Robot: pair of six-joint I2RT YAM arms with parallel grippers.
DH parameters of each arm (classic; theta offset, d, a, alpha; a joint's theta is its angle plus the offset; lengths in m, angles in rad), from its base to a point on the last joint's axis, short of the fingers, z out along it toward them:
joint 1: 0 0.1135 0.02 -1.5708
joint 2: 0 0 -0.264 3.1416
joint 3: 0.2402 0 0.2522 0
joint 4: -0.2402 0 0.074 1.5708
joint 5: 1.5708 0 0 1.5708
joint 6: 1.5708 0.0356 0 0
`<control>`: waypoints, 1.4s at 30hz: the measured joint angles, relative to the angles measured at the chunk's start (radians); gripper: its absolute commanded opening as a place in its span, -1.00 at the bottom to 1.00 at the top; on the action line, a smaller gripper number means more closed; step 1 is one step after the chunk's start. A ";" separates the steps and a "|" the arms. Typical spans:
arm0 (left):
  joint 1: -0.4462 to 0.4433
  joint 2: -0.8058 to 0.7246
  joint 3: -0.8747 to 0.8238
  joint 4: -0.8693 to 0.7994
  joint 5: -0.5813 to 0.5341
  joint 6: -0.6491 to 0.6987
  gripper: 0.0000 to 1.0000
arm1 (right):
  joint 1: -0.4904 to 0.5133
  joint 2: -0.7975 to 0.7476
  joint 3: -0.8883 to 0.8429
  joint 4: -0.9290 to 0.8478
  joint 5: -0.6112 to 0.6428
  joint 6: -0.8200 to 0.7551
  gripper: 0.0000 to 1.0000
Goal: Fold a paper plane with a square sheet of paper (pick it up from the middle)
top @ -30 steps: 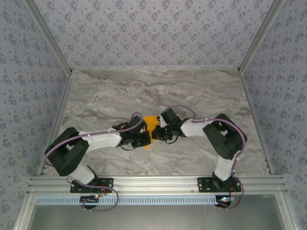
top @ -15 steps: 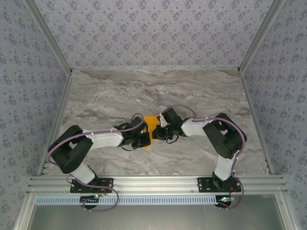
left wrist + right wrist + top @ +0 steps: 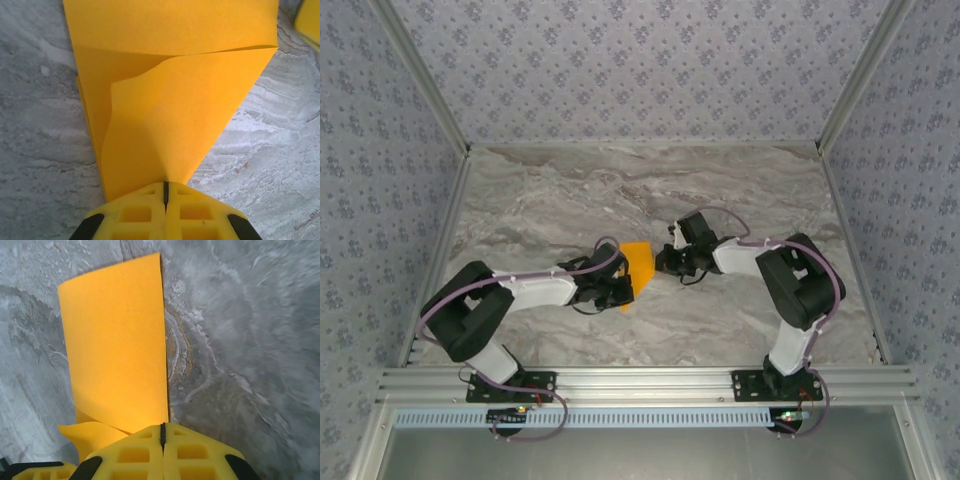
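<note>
Left tool (image 3: pixel 164 194): clenched on a pointed corner of the square sheet of paper (image 3: pixel 170 115). The orange layers fan away toward the top of the left wrist view, with one flap bowed loose over another. Right tool (image 3: pixel 162 434): clenched, holding nothing, just clear of an edge of the same sheet, which rises toward the upper left of its view; in the top view the paper sits near frame centre between both tools, over the marbled tabletop (image 3: pixel 570 190). Progress, as judged: some early folds are in but lie soft and unpressed, no dart shape yet; wings and centre crease remain.

Fixed camera high at the near edge, looking down on table (image 3: pixel 570 190), wrist cameras close, all sharing orange paper (image 3: pixel 639 264)
</note>
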 measured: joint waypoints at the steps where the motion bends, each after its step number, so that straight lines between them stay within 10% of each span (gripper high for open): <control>1: 0.000 0.001 0.002 0.000 0.000 0.002 -1.00 | 0.013 -0.018 -0.005 -0.002 0.010 0.000 -0.85; 10: 0.000 0.007 0.013 -0.012 0.000 0.009 -1.00 | 0.124 0.026 -0.004 0.032 -0.011 0.020 -0.86; 26: 0.000 0.016 0.012 0.021 0.000 0.010 -1.00 | -0.047 0.032 0.015 -0.009 -0.034 0.004 -0.88; 42: 0.015 0.016 0.013 0.035 0.024 0.052 -1.00 | 0.082 0.084 0.048 0.016 -0.067 0.047 -0.88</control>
